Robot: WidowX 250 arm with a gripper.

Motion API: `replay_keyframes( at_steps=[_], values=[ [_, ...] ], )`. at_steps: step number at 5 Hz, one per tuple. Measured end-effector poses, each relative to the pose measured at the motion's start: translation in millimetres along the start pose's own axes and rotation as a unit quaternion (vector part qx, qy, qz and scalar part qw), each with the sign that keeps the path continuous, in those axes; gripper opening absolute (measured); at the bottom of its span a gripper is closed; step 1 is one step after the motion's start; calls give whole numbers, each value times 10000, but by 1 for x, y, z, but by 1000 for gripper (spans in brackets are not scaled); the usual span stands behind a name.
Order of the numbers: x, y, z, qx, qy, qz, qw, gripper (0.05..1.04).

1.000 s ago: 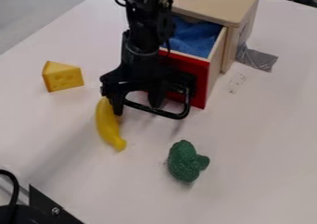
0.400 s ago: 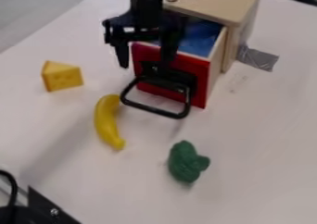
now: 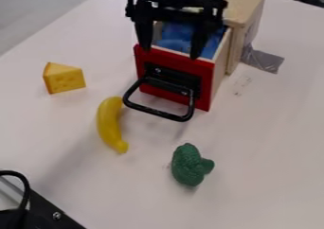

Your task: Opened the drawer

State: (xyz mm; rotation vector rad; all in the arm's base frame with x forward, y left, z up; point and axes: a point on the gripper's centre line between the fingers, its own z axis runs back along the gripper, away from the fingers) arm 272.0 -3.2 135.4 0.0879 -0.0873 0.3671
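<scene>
Hanging over the open red-fronted drawer (image 3: 166,59), the claw (image 3: 171,53) has fingers spread

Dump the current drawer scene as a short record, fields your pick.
drawer: red-fronted wooden drawer, pulled partway out of light-wood cabinet
handle: black bar loop, sticking out from the drawer front
contents: blue cloth-like material
pincer: black two-finger pincer, fingers apart, over drawer's front end, off the handle
loose on table: yellow toy cheese wedge, yellow plastic banana, green toy broccoli
tape: grey strip beside the cabinet
</scene>
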Motion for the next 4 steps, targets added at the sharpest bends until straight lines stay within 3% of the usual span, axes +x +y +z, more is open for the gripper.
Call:
replay_keyframes(
  at_steps=[1, 2, 4],
  values=[
    [-16, -12, -3, -16, 143, -763, 9970, 998],
    [-24, -13, -10, -23, 283, -984, 9947, 998],
    [-24, -13, -8, -43, 240, -1004, 9947, 998]
  ],
)
